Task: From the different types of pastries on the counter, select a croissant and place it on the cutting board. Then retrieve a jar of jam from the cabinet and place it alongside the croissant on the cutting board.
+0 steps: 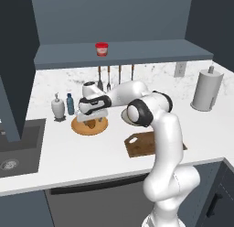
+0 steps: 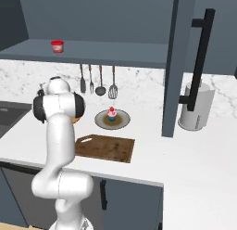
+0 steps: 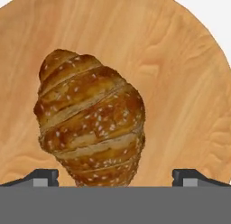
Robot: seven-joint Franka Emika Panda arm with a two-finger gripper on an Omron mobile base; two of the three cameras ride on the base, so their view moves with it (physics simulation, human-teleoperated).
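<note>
Pincer (image 3: pixel 115 177) is hanging low over the round plate (image 1: pixel 77 128) at left centre of the left base view; fingers (image 3: pixel 43 177) are standing spread wide, one tip at each bottom corner of the hand view, nothing between the pads yet.

Croissant (image 3: pixel 90 123) is lying on the plate, filling the middle of the hand view; its lower end is sitting between the two tips, its long axis tilted slightly toward upper left; whether the pads are touching it I cannot tell. In the left base view it is peeking out as a brown bit under the hand (image 1: pixel 93 123).

Board (image 1: pixel 145 146) is lying at lower centre-right of the left base view, bare, near the plate; the cupcake (image 2: pixel 111 113) is sitting on a darker plate (image 2: pixel 121 124) just above the board in the right base view. Jar (image 1: pixel 101 49) is standing on the cabinet ledge (image 1: pixel 137 52) at the top, untouched.

Step in hand, as I judge it: grasping the croissant; nothing placed so far.

Doing it well: tips are bracketing only the narrow end; I would be shifting the hand toward the thick middle before squeezing; going down until the tips are nearly on the wood; closing gently, since the crust looks rounded and could be slipping or rolling out; lifting straight up so the plate is not dragged across the table (image 1: pixel 55 153).
</note>
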